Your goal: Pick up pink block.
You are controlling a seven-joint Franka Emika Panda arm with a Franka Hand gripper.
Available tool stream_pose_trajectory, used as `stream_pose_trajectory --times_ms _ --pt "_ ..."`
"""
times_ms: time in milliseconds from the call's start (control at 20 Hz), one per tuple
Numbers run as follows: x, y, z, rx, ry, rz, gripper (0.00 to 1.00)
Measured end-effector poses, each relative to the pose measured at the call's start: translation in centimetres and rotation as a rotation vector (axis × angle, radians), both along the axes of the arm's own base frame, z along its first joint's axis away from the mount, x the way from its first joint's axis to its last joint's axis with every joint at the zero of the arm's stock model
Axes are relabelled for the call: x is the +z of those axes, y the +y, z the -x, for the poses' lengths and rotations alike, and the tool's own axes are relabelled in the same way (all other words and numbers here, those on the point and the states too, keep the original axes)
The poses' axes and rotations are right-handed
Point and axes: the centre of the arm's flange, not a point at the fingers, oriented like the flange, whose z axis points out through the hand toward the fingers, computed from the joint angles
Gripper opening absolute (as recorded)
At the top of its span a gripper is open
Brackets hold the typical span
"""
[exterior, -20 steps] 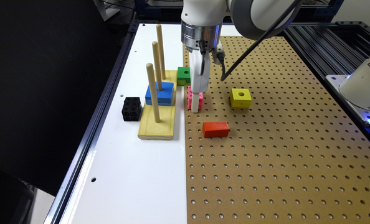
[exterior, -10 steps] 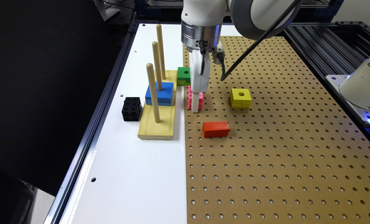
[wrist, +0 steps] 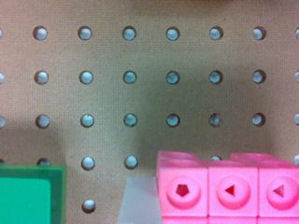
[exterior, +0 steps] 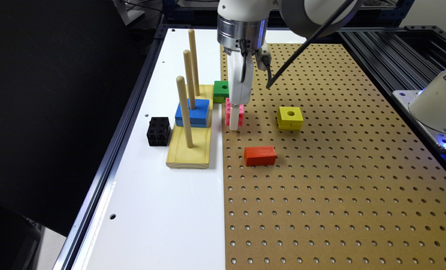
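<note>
Fingers (exterior: pixel 235 125) reach down around the pink block (exterior: pixel 234 114) above the pegboard (exterior: pixel 339 187), one pad touching its side, and they grip it (already lifting it, as it has moved up with them). Nearby sit one green block (exterior: pixel 220 90), one yellow (exterior: pixel 290 117), one red (exterior: pixel 260 155), one black (exterior: pixel 158 131).

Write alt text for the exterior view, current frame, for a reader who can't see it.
A white robot gripper is lifting a pink block at the edge of a brown pegboard. Nearby sit a green block, a yellow block and a red block; on the white surface lie a wooden peg stand holding a blue block, and a black block.
</note>
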Motion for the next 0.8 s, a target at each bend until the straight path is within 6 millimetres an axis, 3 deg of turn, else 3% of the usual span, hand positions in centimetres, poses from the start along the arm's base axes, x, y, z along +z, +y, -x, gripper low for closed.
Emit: stream_pose_trajectory --times_ms 550,800 --pt "3.2 0.0 0.0 0.002 0.000 0.002 0.00" --pt "5.8 0.0 0.1 0.004 -0.002 0.004 0.00"
